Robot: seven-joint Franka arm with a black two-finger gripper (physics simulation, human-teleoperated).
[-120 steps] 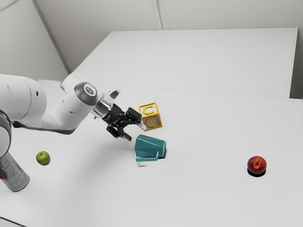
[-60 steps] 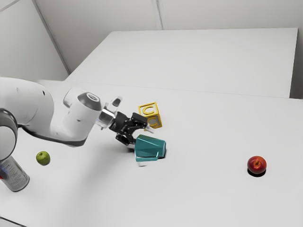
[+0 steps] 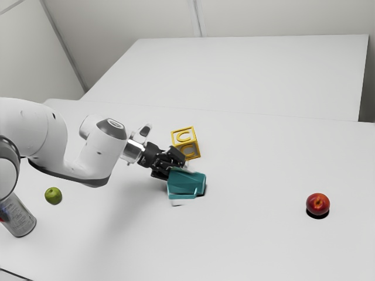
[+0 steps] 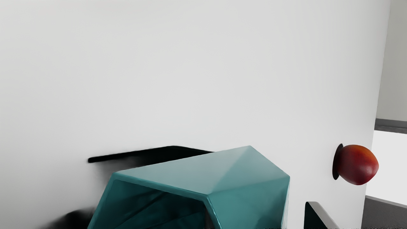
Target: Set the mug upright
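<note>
The teal mug (image 3: 186,183) lies on its side on the table, its mouth toward the arm. At the mouth end is my gripper (image 3: 171,166), partly hidden behind the mug. Seen from the wrist, the mug (image 4: 248,190) shows its faceted side and dark interior close to my gripper (image 4: 259,218). One finger (image 4: 318,218) stands outside the mug wall with a gap between them, so the gripper is open. Where the other fingertip stands is hard to make out; a grey sliver shows within the mouth.
A yellow letter block (image 3: 186,143) sits just behind the mug and gripper. A red apple (image 3: 317,204) lies toward the exterior view's right. The green fruit (image 3: 53,195) and a can (image 3: 17,217) are at its left, near the arm, on the white table (image 3: 252,234).
My hand has moved toward the exterior view's right and lower, from short of the mug to its mouth end. The mug has hardly moved, if at all.
</note>
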